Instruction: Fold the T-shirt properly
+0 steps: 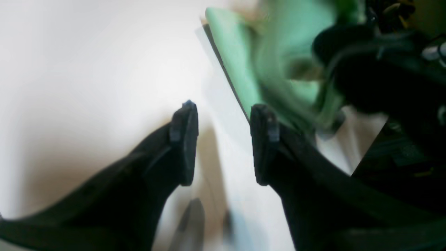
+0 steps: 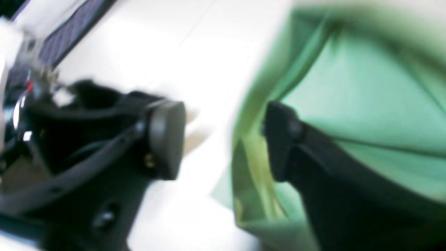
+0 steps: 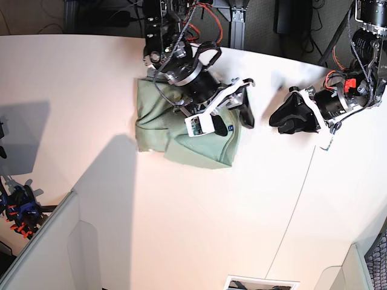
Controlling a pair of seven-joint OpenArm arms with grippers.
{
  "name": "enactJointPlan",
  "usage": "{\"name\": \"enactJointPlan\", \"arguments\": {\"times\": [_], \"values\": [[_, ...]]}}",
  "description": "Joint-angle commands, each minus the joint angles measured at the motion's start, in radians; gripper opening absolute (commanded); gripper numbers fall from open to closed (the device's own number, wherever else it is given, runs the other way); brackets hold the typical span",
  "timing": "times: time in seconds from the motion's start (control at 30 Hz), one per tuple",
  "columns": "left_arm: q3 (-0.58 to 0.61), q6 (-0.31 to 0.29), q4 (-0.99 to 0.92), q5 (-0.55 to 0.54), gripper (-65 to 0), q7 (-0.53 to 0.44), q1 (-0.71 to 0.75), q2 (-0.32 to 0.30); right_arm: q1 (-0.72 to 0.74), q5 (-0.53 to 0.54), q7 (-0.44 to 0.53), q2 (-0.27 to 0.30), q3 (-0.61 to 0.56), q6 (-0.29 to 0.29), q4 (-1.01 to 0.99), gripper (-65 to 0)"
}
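Observation:
The T-shirt [image 3: 175,136] lies as a folded pale mint-green bundle on the white table, left of centre. My right gripper [image 3: 240,115] hangs over the bundle's right edge. In the right wrist view it [image 2: 224,139] is open; one finger [image 2: 282,139] is against the green cloth [image 2: 366,87], whose edge reaches into the gap. My left gripper [image 3: 283,121] is over bare table to the right of the shirt. In the left wrist view it [image 1: 224,143] is open and empty, with the shirt [image 1: 237,52] beyond its fingertips. Both wrist views are blurred.
The white table [image 3: 181,229] stretches toward the front. A seam [image 3: 302,199] runs across it at the right. The right arm's black body [image 1: 383,76] fills the upper right of the left wrist view. Cables and frames stand behind the table's far edge [image 3: 254,24].

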Motion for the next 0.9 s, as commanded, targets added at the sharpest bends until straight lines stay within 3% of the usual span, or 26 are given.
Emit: {"name": "enactJointPlan", "arguments": {"times": [0.0,0.2,0.37,0.43,0.5,0.53,0.57,0.73,0.87], "values": [[-0.004,-0.012,0.018,-0.022,-36.4,-0.018,-0.013,-0.006,0.016,0.011,0.035,-0.003,-0.015,0.005,0.020,-26.2],[-0.004,-0.012,0.018,-0.022,-36.4,-0.018,-0.013,-0.006,0.016,0.009,0.067,-0.003,-0.048,0.005,0.047,-26.2],[-0.004,-0.012,0.019,-0.048,-36.9,-0.018,-0.013,-0.005,0.055,-0.118,0.076,0.003,0.007,0.004,0.106,-26.7],[0.003,-0.012,0.040,-0.063,-43.6,-0.019,-0.014,-0.005,0.087,-0.163,0.103,0.006,0.058,0.003,0.106,-36.5],[0.023,-0.012,0.090,-0.053,-54.0,-0.018,-0.014,-0.005,0.122,-0.195,0.112,0.006,0.123,0.003,0.106,-58.2],[0.042,-0.012,0.122,-0.046,-58.7,-0.019,-0.014,-0.005,0.142,-0.201,0.112,0.008,0.160,0.003,0.103,-65.0],[0.068,-0.012,0.156,-0.030,-62.6,-0.031,-0.014,-0.005,0.164,-0.200,0.112,0.017,0.195,0.003,0.099,-65.0],[0.298,-0.012,0.262,0.202,-65.0,-0.125,-0.014,0.004,0.287,-0.158,0.113,0.096,0.317,0.002,-0.014,-65.0],[0.500,-0.012,0.254,0.421,-65.0,-0.172,-0.027,0.003,0.375,-0.142,0.137,0.161,0.333,0.002,-0.222,-65.0]]}}
